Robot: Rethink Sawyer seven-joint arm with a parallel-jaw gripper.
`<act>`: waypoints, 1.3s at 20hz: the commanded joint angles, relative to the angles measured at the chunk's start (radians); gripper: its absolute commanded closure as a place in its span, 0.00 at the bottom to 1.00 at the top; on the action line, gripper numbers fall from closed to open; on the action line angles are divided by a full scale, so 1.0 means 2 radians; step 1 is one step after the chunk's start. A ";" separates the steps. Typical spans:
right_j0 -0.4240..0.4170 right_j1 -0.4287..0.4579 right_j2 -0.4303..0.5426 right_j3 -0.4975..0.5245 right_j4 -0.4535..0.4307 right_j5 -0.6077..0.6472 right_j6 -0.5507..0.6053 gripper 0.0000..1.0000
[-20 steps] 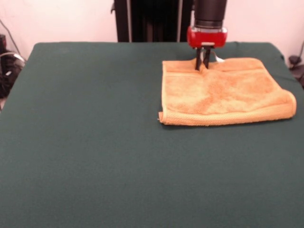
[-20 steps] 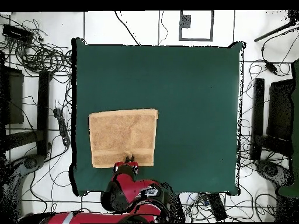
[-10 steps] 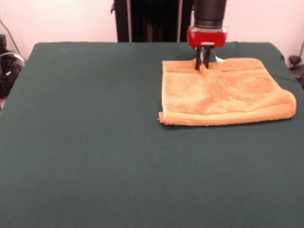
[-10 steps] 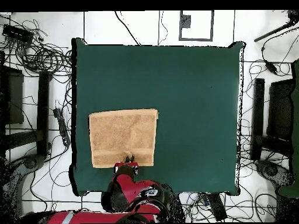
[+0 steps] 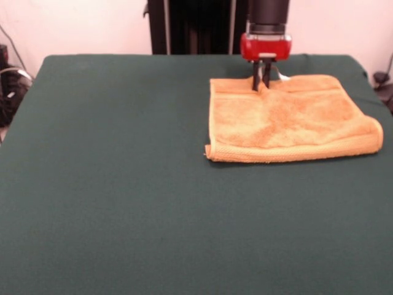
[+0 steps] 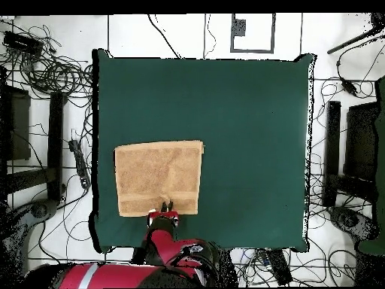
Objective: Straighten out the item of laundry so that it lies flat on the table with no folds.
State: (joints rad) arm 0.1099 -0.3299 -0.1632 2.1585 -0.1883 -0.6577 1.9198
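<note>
Orange-tan terry made up the item of laundry (image 5: 290, 118), which in the front view lay on the right half of the table (image 5: 123, 184), toward its far side. Its long axis ran left to right across the picture. The near edge was a thick rolled fold, doubled over, and the right end curved round in a soft bulge rather than lying as a single layer. A woven band crossed the cloth close to the far edge, and a small white tag (image 5: 281, 76) showed just beyond that edge, beside the gripper. The surface was fuzzy and slightly rumpled, with a shallow pucker rising to the point where the gripper met it. The gripper (image 5: 262, 85) came down at a tilt from above, its red housing over two dark fingers (image 5: 256, 80) that stood close together and pinched the towel's far edge at that pucker.

Seen from overhead, the item of laundry (image 6: 158, 178) sat in the lower left part of the table (image 6: 248, 113), near the left edge and close to the robot's side. It looked nearly square, a little wider than deep, its sides parallel to the table's. The band ran along the side nearest the robot. The gripper (image 6: 166, 205) touched the middle of that lower edge, with the red arm (image 6: 162, 233) reaching up from the bottom of the picture.
</note>
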 commanded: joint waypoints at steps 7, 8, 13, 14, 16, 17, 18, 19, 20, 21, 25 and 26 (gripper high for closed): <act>0.002 0.180 0.030 -0.004 0.072 0.116 0.085 1.00; 0.003 0.180 0.030 -0.003 0.074 0.115 0.084 1.00; 0.003 0.177 0.031 0.008 0.083 0.113 0.079 1.00; 0.001 0.175 0.033 0.009 0.083 0.116 0.078 1.00; -0.002 0.172 0.035 0.012 0.085 0.122 0.076 1.00; -0.002 0.169 0.036 0.013 0.087 0.126 0.074 1.00; -0.003 0.167 0.037 0.016 0.089 0.128 0.073 1.00; -0.005 0.164 0.038 0.018 0.089 0.131 0.071 1.00; -0.007 0.159 0.040 0.022 0.088 0.133 0.071 1.00; -0.009 0.153 0.041 0.025 0.088 0.137 0.069 1.00; -0.011 0.138 0.042 0.035 0.090 0.155 0.065 1.00; -0.011 0.135 0.042 0.037 0.091 0.158 0.064 1.00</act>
State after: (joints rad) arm 0.1079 -0.2641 -0.1696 2.1961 -0.1568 -0.8634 1.9198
